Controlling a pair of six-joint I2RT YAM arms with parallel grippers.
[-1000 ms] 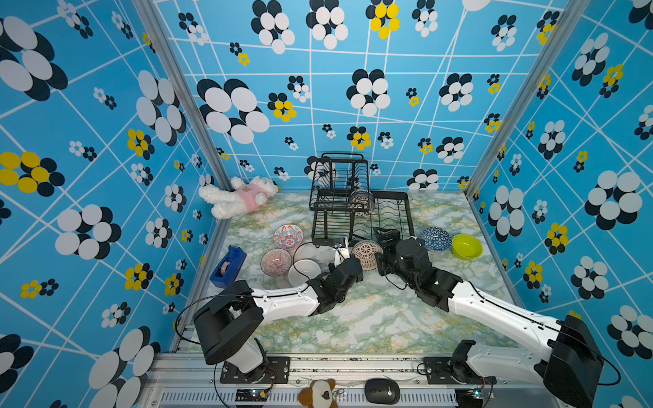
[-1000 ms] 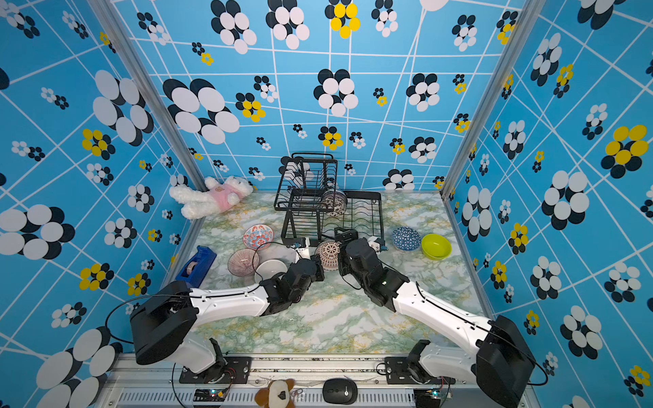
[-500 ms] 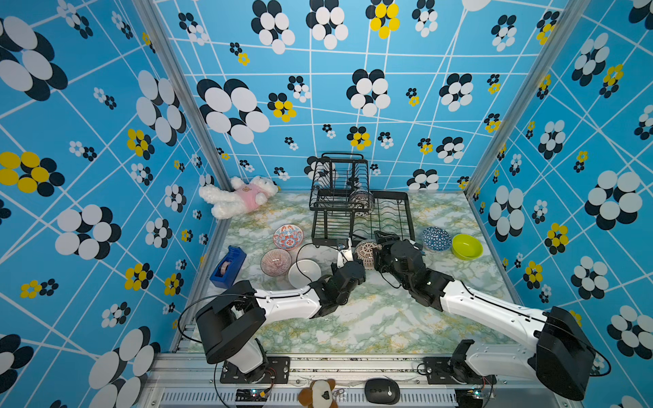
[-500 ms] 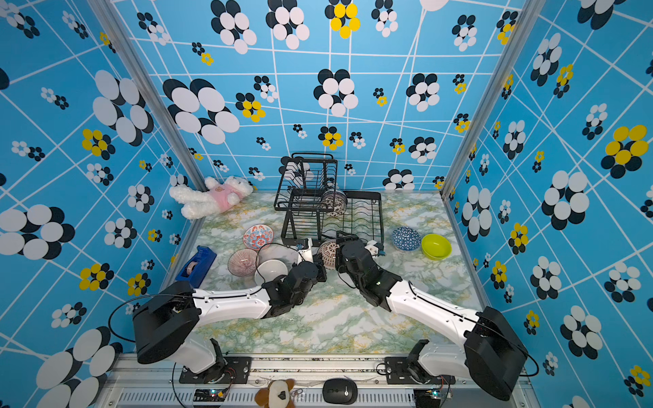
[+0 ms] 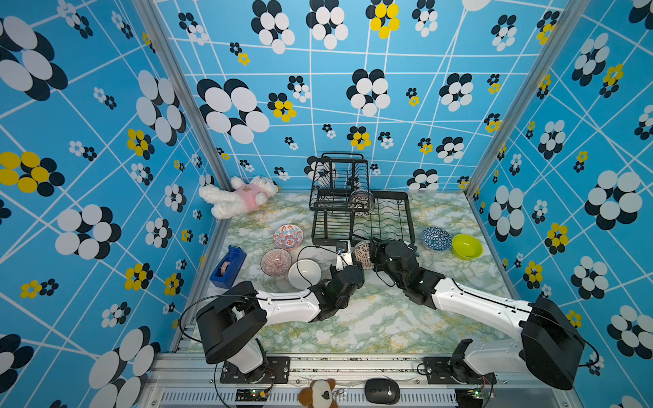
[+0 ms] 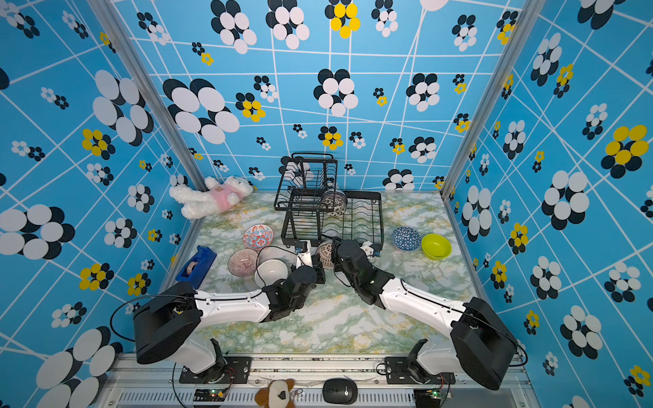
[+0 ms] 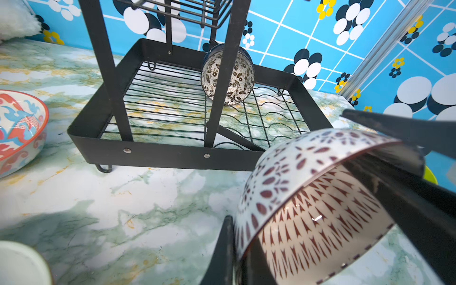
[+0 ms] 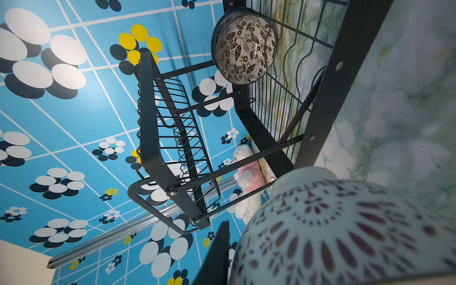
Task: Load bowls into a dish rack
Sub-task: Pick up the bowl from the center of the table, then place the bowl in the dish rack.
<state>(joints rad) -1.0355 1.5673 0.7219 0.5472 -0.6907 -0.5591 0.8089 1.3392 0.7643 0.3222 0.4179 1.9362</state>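
Bare table (image 5: 371,318) lies open at 6 o'clock. At centre, the left gripper (image 5: 344,252) pinches a tilted maroon bowl (image 5: 362,254) by its rim. The right gripper (image 5: 375,247) straddles the opposite rim; I cannot tell if it grips. A white bowl (image 5: 304,273) sits at 8 o'clock, and the rack (image 5: 410,219) blocks 12 o'clock.

Left arm (image 5: 289,305): stretched low from the near-left base toward the centre, white forearm, black wrist.
Left gripper (image 5: 347,255): pointing far, jaws clamped on the left rim of a patterned bowl (image 5: 362,251).
Right arm (image 5: 473,307): stretched from the near-right base, angled far and left, elbow low.
Right gripper (image 5: 374,249): turned left, jaws closing on the same bowl's right rim.
Together: the 2 grippers meet at the centre, the bowl between them.
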